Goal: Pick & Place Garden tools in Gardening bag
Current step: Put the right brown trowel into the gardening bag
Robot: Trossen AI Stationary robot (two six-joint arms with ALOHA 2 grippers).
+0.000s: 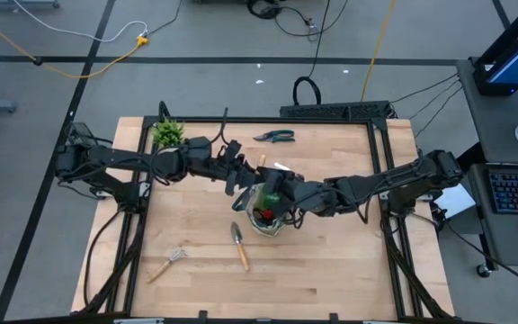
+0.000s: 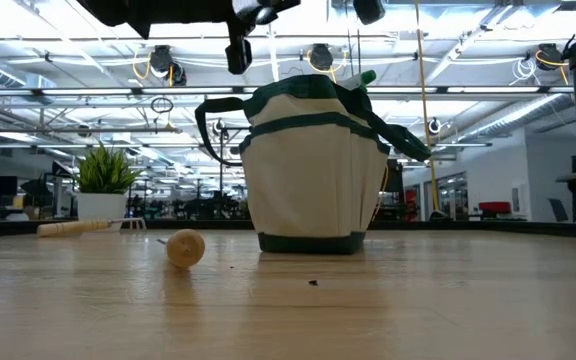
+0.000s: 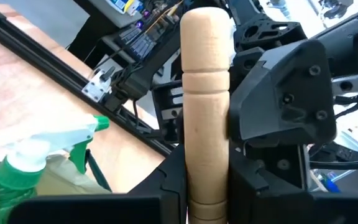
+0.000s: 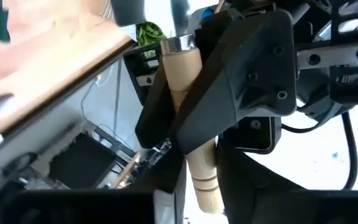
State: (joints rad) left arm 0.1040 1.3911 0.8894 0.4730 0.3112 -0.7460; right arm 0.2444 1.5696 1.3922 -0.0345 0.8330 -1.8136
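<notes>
The beige gardening bag (image 1: pixel 266 220) with dark green trim stands upright at the table's middle, also in the low view (image 2: pixel 313 170). A green spray bottle (image 3: pixel 23 168) and a small red item (image 1: pixel 263 214) sit in it. My left gripper (image 1: pixel 238 175) is shut on a wooden-handled tool (image 3: pixel 207 93) above the bag's far side. The tool's head is hidden. My right gripper (image 1: pixel 272 187) is right beside the same handle (image 4: pixel 194 168), over the bag. A trowel (image 1: pixel 239 245), a hand rake (image 1: pixel 165 265) and dark pruning shears (image 1: pixel 274 137) lie flat on the table. My left gripper pinches the wooden handle between its two fingers (image 3: pixel 166 193), at the part (image 3: pixel 207 180) away from the rounded free end (image 3: pixel 207 18). It comes in from the table's left, with the handle across the fingers. The tool is lifted clear, above the bag.
A small green potted plant (image 1: pixel 167 133) stands at the far left corner. The trowel's round handle end (image 2: pixel 185 247) points at the near edge, in front of the bag. A black frame (image 1: pixel 380 135) runs round the tabletop. There is bare wood at the near right.
</notes>
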